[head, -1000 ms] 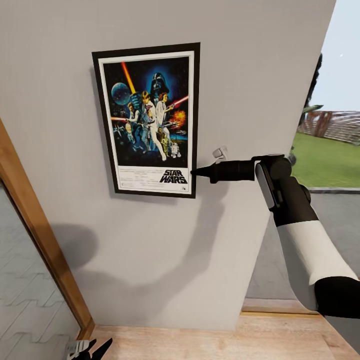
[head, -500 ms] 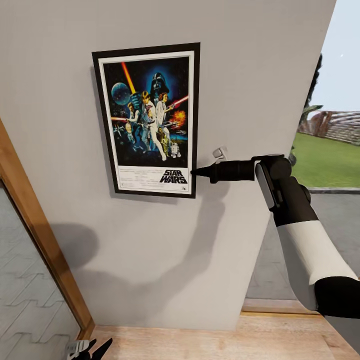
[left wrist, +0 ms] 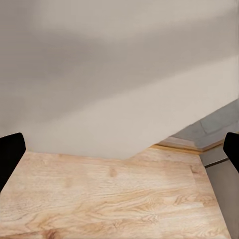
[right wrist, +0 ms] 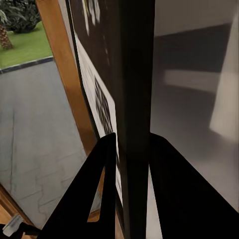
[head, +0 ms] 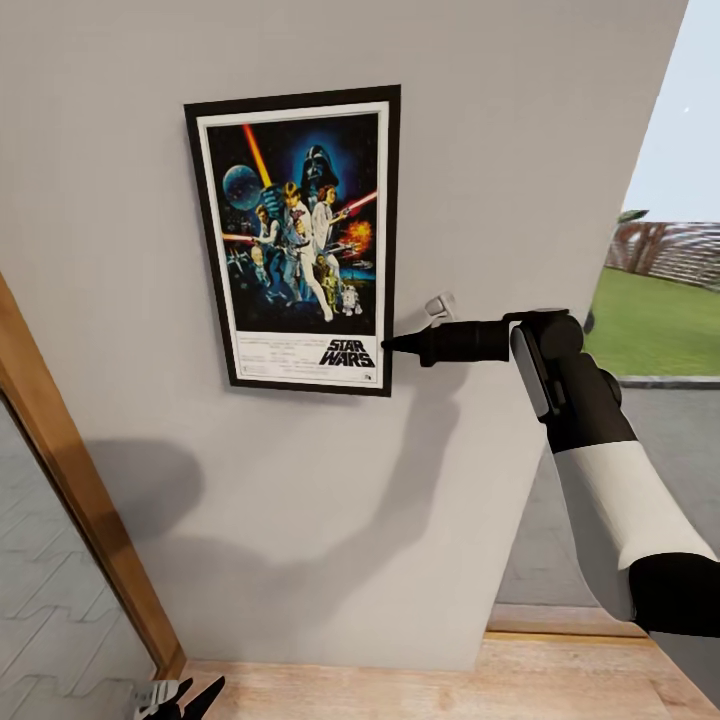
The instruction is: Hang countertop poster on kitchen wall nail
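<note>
The rectangular black-framed Star Wars poster with white border and dark blue artwork is held a little off the pale grey wall in the upper middle of the head view, slightly tilted; the right gripper meets its lower right corner, and in the right wrist view the two black fingers pinch the black frame edge between them. No nail can be made out, so whether the frame is already caught is a judgement, not a sight; the safe way, I think, is to keep the pinch steady, ease the frame down a little until it bears its own weight, then release slowly and draw straight back; a sideways pull could drag it off. The left gripper hangs low at the bottom left above the light wooden floor, its jaws spread.
</note>
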